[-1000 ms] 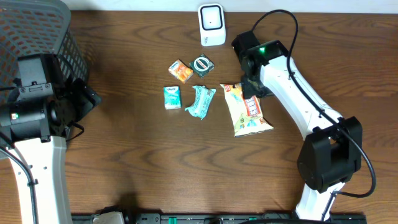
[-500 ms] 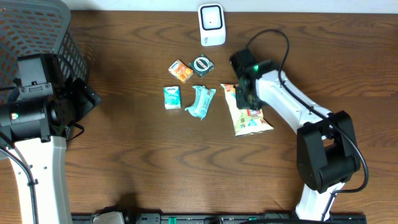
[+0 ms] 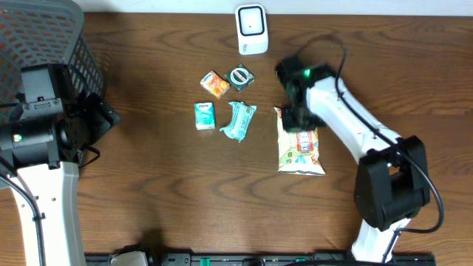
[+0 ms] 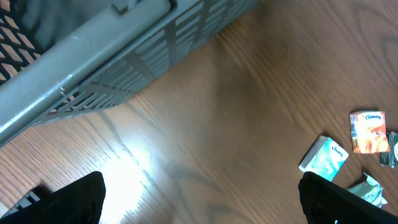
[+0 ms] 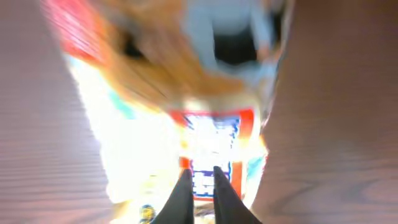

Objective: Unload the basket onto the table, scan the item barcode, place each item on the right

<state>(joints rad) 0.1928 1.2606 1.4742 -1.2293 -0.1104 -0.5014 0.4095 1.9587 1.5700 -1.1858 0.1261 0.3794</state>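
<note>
One bag (image 3: 300, 151) and four packets (image 3: 205, 116) lie loose; one scanner (image 3: 251, 29).

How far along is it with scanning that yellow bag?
Early days. Done: the right claw is over the yellow crinkly snack bag. In hand: getting a grip on it; I can't tell whether it is clear of the brown wooden table. Left: carrying it to the white boxy scanner at the far edge and showing its barcode.
</note>
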